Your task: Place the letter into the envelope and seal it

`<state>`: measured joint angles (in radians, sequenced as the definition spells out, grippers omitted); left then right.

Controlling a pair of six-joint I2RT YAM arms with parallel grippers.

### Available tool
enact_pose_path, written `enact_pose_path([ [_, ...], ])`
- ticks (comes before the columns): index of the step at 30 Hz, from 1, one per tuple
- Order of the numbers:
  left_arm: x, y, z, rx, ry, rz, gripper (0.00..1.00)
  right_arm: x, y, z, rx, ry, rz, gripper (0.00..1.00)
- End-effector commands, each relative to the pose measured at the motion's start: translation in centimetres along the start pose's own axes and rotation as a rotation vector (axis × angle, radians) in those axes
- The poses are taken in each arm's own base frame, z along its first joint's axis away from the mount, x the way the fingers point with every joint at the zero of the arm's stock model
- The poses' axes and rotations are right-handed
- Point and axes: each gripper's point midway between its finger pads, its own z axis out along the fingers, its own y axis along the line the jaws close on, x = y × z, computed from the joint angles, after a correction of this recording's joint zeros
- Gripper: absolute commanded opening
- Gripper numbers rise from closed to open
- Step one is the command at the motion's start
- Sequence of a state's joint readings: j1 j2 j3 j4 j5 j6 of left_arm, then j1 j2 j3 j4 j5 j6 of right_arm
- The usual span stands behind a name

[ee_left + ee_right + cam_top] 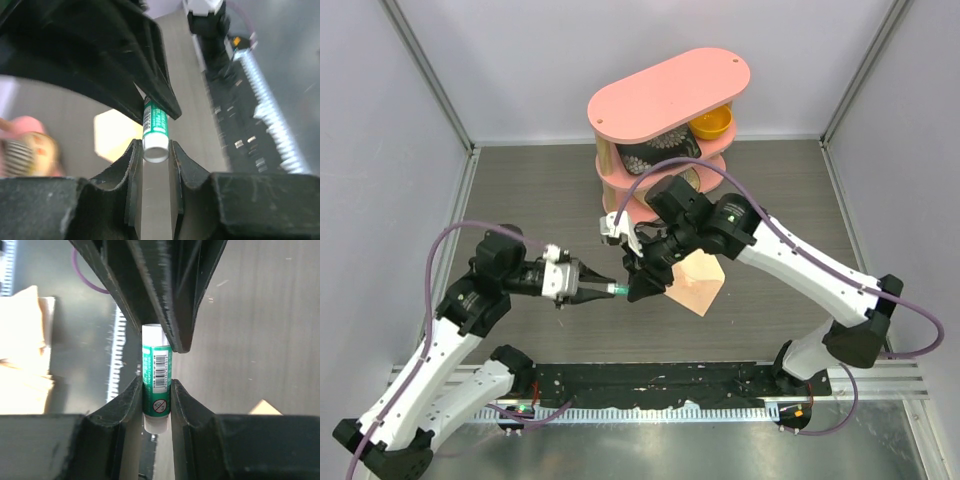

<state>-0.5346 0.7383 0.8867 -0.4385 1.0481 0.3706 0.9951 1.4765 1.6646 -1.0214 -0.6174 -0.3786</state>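
A green glue stick [618, 289] with a white cap hangs in the air between both grippers, above the table's middle. My left gripper [155, 147] is shut on the white cap end of the glue stick [155, 125]. My right gripper [156, 390] is shut on the green body of the glue stick [157, 375], tip to tip with the left one. The peach-tan envelope [698, 283] lies on the table just right of the grippers, partly under the right arm. It also appears as a pale patch [112, 132] in the left wrist view. The letter is hidden.
A pink tiered shelf [670, 90] stands at the back, holding a yellow bowl [712, 124] and dark items. A black rail [650, 380] runs along the near table edge between the arm bases. Grey walls enclose the table on three sides.
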Motion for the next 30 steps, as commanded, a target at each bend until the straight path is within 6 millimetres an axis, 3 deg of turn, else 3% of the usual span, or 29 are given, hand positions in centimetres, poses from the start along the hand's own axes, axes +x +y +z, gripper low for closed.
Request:
enact_pose_path([
  [1, -1.5, 0.0, -1.4, 0.018, 0.003, 0.867, 0.0, 0.1, 3.4, -0.2, -0.232, -0.006, 0.245, 0.01],
  [3, 0.4, 0.5, -1.4, 0.014, 0.049, 1.055, 0.0, 0.3, 3.4, 0.0, -0.256, -0.014, 0.279, 0.01],
  [5, 0.2, 0.8, -1.5, 0.004, 0.063, 1.374, 0.0, 0.6, 3.9, 0.2, -0.286, -0.009, 0.303, 0.01],
  [6, 1.2, 1.0, -1.3, 0.004, 0.073, 1.428, 0.0, 0.8, 3.9, 0.3, -0.293, -0.006, 0.314, 0.01],
  [11, -0.2, 1.9, -1.0, -0.059, 0.064, 1.759, 0.0, 1.2, 4.6, 0.5, -0.334, 0.003, 0.352, 0.01],
  [12, 0.3, 2.1, -0.8, -0.067, 0.07, 1.785, 0.02, 1.2, 4.7, 0.4, -0.333, 0.003, 0.354, 0.01],
  [14, 0.0, 2.8, -1.0, -0.112, 0.093, 1.798, 0.18, 1.1, 4.3, 0.1, -0.313, -0.007, 0.354, 0.01],
  [16, -0.1, 3.1, -2.1, -0.155, 0.14, 1.621, 0.35, 1.0, 2.9, -0.7, -0.259, -0.029, 0.359, 0.01],
  [17, 1.3, 2.5, -2.5, -0.119, 0.174, 1.461, 0.38, 0.7, 2.3, -1.4, -0.223, -0.049, 0.342, 0.01],
  [18, 0.2, 2.3, -3.4, -0.152, 0.169, 1.233, 0.41, 0.8, 1.4, -1.8, -0.17, -0.052, 0.334, 0.01],
  [19, 0.6, 2.3, -3.9, -0.163, 0.201, 1.094, 0.48, 0.8, 0.6, -2.3, -0.125, -0.062, 0.302, 0.01],
  [20, 2.5, 1.3, -4.1, -0.118, 0.244, 0.885, 0.5, 0.4, 0.0, -3.3, -0.076, -0.087, 0.264, 0.01],
  [21, 1.3, 0.9, -4.6, -0.127, 0.241, 0.786, 0.5, 0.6, -1.1, -3.8, 0.006, -0.082, 0.234, 0.01],
  [22, 2.6, 0.2, -4.1, -0.11, 0.246, 0.499, 0.51, 0.4, -1.4, -4.3, 0.046, -0.094, 0.202, 0.01],
  [24, 2.0, -0.8, -3.5, -0.091, 0.211, 0.241, 0.61, -0.5, -2.4, -5.6, 0.151, -0.142, 0.112, 0.01],
  [25, 2.6, -1.4, -2.9, -0.089, 0.208, -0.021, 0.62, -0.5, -3.3, -6.2, 0.219, -0.145, 0.088, 0.01],
  [28, 1.1, -1.2, -1.3, -0.087, 0.124, -0.356, 0.62, -0.8, -4.3, -7.7, 0.324, -0.158, -0.002, 0.01],
  [29, -0.2, -0.4, -0.6, -0.099, 0.063, -0.573, 0.62, -0.7, -4.3, -8.0, 0.338, -0.152, -0.02, 0.01],
  [30, -0.8, -0.6, -0.2, -0.054, 0.027, -0.683, 0.62, -0.6, -4.4, -8.1, 0.348, -0.137, -0.07, 0.01],
])
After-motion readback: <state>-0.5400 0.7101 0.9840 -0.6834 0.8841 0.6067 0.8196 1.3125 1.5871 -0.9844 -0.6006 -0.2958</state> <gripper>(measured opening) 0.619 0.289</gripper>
